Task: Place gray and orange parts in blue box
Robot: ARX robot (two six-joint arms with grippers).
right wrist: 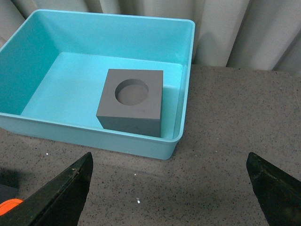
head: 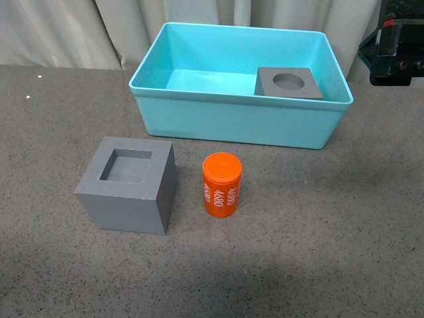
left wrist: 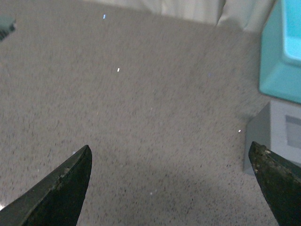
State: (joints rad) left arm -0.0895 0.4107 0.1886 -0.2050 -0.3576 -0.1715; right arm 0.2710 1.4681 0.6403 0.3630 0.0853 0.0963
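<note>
The turquoise blue box (head: 232,122) stands at the back of the table. The gray cube with the round recess (head: 289,83) lies inside it at the right; it also shows in the right wrist view (right wrist: 132,101) within the box (right wrist: 28,61). The gray cube with the square recess (head: 129,184) sits on the table in front of the box, left. The orange cylinder (head: 222,184) with white numerals stands upright beside it. My right gripper (right wrist: 169,162) is open and empty above the table beside the box. My left gripper (left wrist: 169,155) is open and empty over bare table, the square-recess cube (left wrist: 282,134) by its one finger.
A gray speckled tabletop (head: 318,232) carries everything. Pale curtains (head: 79,30) hang behind. Part of the right arm's black body (head: 396,46) shows at the upper right. An orange edge of the cylinder (right wrist: 10,203) peeks in the right wrist view.
</note>
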